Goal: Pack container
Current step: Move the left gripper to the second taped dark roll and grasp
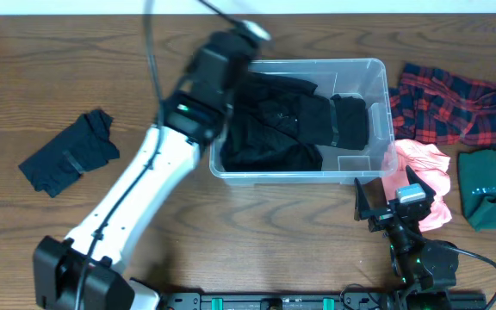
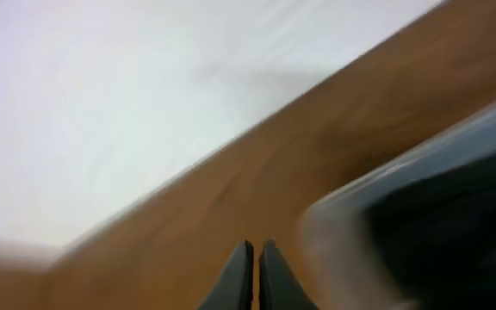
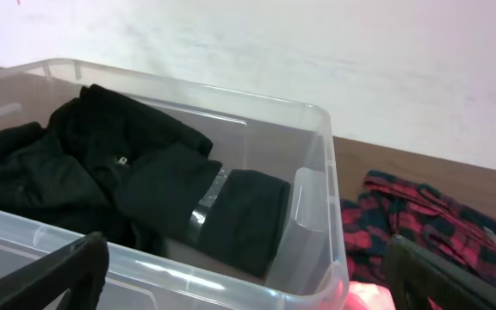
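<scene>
The container is a clear plastic bin at the table's middle right, with black garments lying inside. My left arm reaches up from the front left, its wrist blurred above the bin's left end. In the smeared left wrist view my left gripper is shut on nothing, over bare wood beside the container's corner. My right gripper stands open near the bin's front right corner. In the right wrist view the right gripper faces the container's rim and the black garments.
A folded black garment lies on the table at the left. To the right of the bin lie a red plaid shirt, a pink garment and a green garment. A white wall runs along the far edge.
</scene>
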